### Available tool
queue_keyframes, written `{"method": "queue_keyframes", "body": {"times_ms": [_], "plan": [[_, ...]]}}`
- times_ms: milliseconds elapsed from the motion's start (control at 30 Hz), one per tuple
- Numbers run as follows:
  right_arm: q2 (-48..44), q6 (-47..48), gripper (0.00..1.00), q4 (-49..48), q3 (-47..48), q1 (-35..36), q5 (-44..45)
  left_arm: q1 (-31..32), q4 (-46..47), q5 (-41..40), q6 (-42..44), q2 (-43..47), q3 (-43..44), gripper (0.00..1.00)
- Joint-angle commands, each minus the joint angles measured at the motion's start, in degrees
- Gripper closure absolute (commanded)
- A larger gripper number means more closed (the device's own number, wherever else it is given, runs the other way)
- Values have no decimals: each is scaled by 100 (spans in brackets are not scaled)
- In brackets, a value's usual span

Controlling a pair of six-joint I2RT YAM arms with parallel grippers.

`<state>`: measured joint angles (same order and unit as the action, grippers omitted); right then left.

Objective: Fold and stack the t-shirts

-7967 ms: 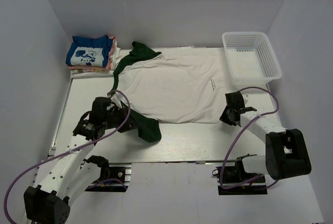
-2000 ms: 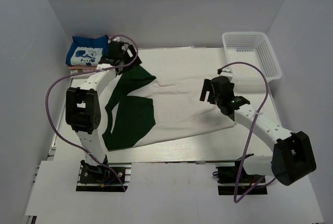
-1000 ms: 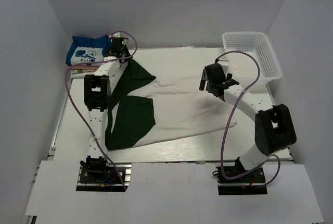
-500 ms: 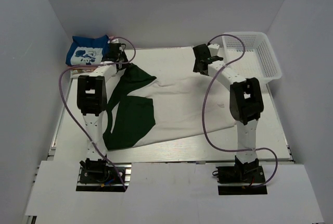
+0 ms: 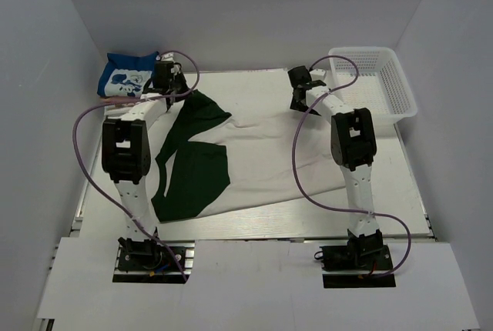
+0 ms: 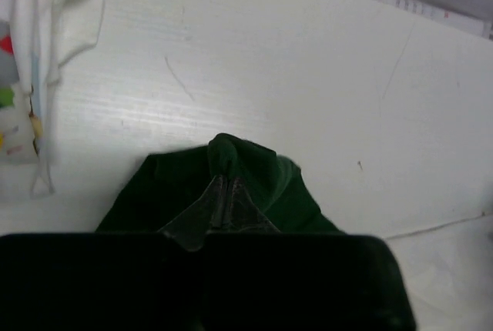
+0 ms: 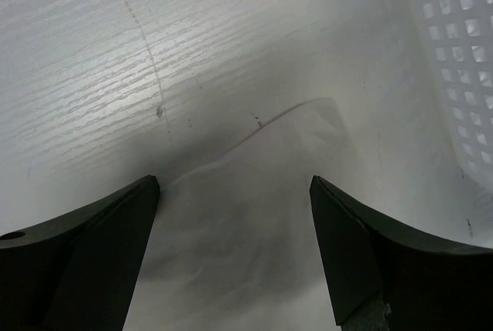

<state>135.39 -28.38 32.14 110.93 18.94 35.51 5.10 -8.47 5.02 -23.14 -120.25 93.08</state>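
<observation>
From my station, the stack of folded t-shirts sits off the cream t-shirt's far left corner, with a blue t-shirt bearing a white cartoon print on top and a pinkish layer showing beneath it. The left arm reaches out along the cream shirt's left side, and the left fingers end up just beside that stack. In my left wrist view they are pinched narrow on a bunched part of the cream t-shirt's dark green sleeve, which is lifted into a small peak above the surface. The cream shirt's dark green collar and other dark green sleeve lie at its left end, trailing back toward its near left corner. The cream t-shirt lies spread flat across the middle of the surface. The right arm crosses the cream shirt's right part, with the right fingers at its far right corner. My right wrist view shows those fingers spread wide, holding nothing, with the pale corner of cloth lying between them; I cannot tell whether they touch it. The white mesh basket stands just beyond the cream shirt's far right corner.
</observation>
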Motion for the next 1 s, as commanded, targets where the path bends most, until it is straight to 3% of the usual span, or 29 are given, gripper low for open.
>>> {"method": "queue_keyframes", "body": {"times_ms": [0,133,267,367,500,833,967], "plan": [[22,-115,16,108,139,-66,27,-9,109,122,20,835,-465,100],[101,-124,21,12,209,-127,-114,-9,241,122,20,1327,-1010,100],[145,-141,34,-76,236,-110,-289,43,241,122,-51,1741,-1441,100],[137,-203,54,-33,166,-110,-351,96,109,-53,-226,2082,-1712,100],[-21,-142,99,-164,-115,-92,-483,96,30,175,-402,2478,-2109,100],[-1471,113,100,-894,-1486,-39,-281,96,-752,456,-1078,3823,-3277,100],[-2086,367,100,-1103,-2197,31,-369,96,-1490,316,-1307,4544,-3577,100]]}}
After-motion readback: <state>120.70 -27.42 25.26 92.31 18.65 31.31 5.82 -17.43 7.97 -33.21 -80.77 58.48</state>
